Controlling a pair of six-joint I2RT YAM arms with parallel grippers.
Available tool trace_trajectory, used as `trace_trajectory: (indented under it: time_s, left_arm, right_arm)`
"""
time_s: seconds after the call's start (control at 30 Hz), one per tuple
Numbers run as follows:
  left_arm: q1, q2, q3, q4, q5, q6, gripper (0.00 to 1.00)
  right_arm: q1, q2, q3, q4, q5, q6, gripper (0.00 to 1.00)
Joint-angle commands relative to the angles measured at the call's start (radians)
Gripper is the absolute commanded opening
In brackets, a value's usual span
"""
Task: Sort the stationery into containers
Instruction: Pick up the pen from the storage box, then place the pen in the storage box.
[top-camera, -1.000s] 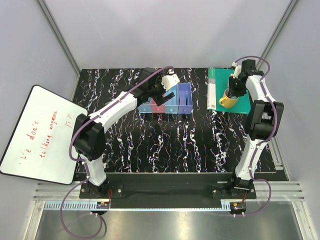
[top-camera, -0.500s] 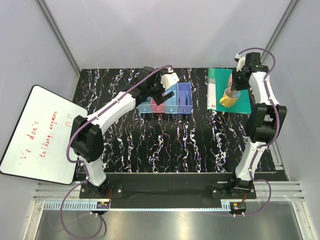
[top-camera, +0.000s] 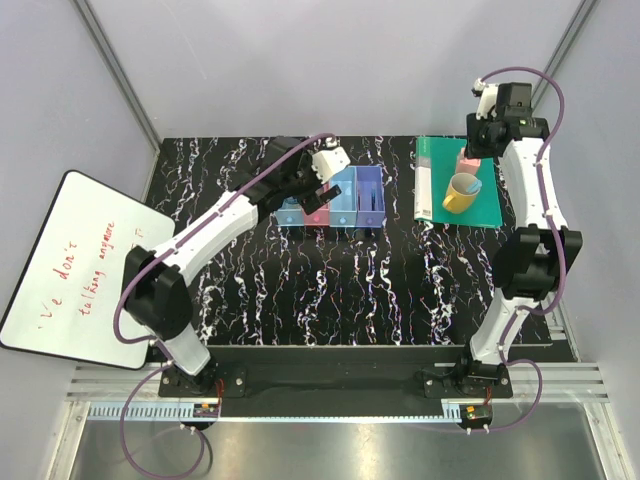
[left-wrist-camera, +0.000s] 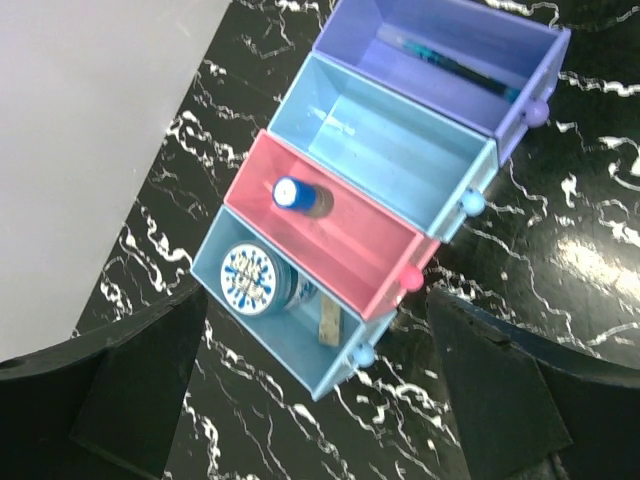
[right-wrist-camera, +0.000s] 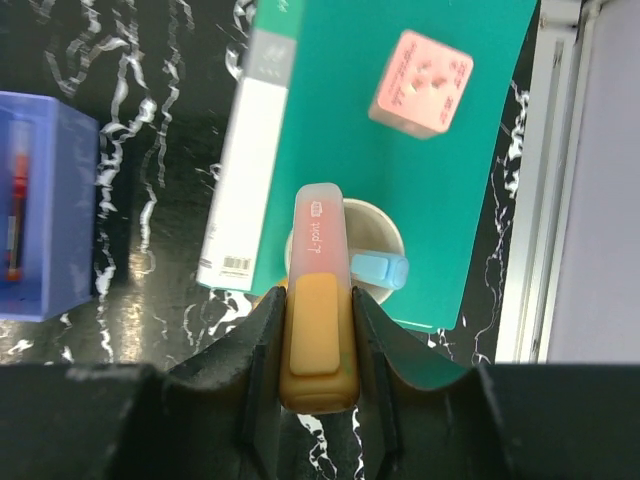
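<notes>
1 change: right tool (right-wrist-camera: 316, 305) has raised orange-yellow stick (right-wrist-camera: 318, 345) above yellow mug (top-camera: 452, 200).

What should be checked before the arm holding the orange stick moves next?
1. Hold: the right gripper clamps the orange-yellow stick on both sides, ok.
2. Stick clear of the yellow mug: cannot tell; they overlap in the wrist view.
3. Way to the bins: the left gripper hovers over them, so probably not ok.
4. The left gripper is open and carries nothing: ok.
5. Free space: the blue bin looks empty, ok.
</notes>
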Motion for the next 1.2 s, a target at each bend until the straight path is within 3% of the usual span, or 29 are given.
trace_trajectory:
  time_s: [0.0,0.2,0.47,0.67,1.17]
  left_arm:
    - [-0.002,-0.102,-0.038,-0.007,-0.04,-0.011,0.99]
    - [0.001,-0.179,-0.098,-0.022,-0.108,-0.005,0.99]
    - [0.044,-0.193,-0.127,0.043,-0.197,-0.082,0.99]
    - [0.102,-0.214,-0.121,0.04,-0.223,-0.156,0.99]
    - [0.133,-0.334,-0.22,-0.003,-0.24,-0.091,0.99]
  right_arm:
    - [0.039,-0.091,0.075,-0.031,-0.014,-0.026,0.0]
    - [0.091,-0.09,0.171,-0.126,-0.115,-0.024,0.0]
    - [0.275,-0.05,0.165,-0.144,-0.158,-0.047,0.0]
    - [0.362,0.06,0.213,-0.113,-0.12,-0.026,0.0]
    - [0.502,0.406,0.443,-0.074,-0.09,-0.006,0.0]
